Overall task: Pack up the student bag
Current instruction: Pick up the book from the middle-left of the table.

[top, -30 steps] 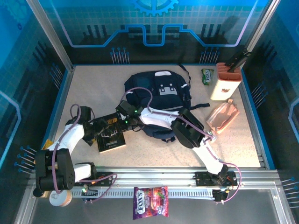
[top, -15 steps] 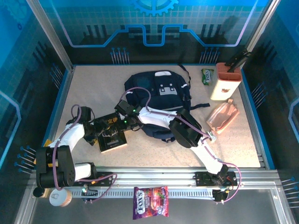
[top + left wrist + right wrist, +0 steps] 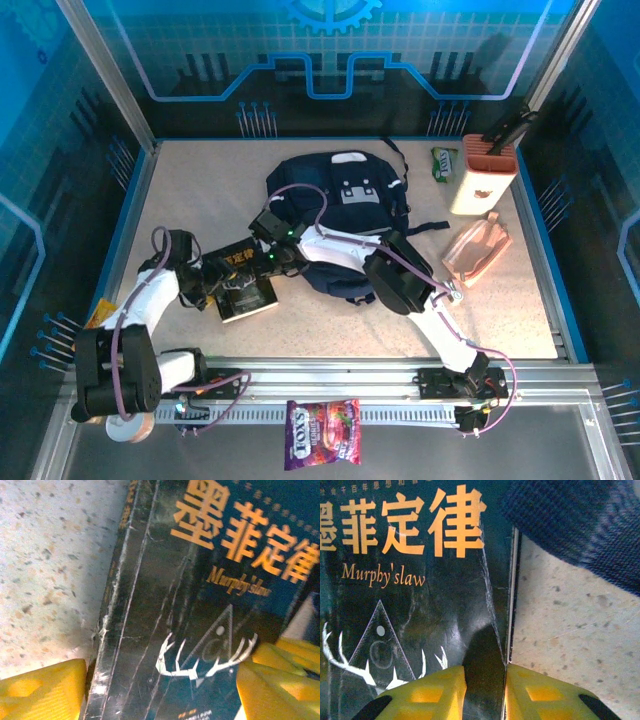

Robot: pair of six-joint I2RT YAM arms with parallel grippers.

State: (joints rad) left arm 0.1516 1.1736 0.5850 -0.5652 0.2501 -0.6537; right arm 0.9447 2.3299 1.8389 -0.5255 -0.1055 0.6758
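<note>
The student bag, dark navy with pale buckle patches, lies flat at the table's middle, and a corner of its fabric shows in the right wrist view. A black book with orange lettering lies just left of it. My left gripper hangs over the book's left part; its jaws stand open and wide, one finger just off the spine and the other over the cover. My right gripper is shut narrowly on the book's right edge.
A white and terracotta box stands at the back right, with a green packet beside it and a pink pouch in front. A candy bag lies on the front rail. A tape roll sits by the left base.
The book has shifted a little right and turned. My left gripper has moved in over it with its jaws narrowing. The right jaws have closed further on the book's edge.
</note>
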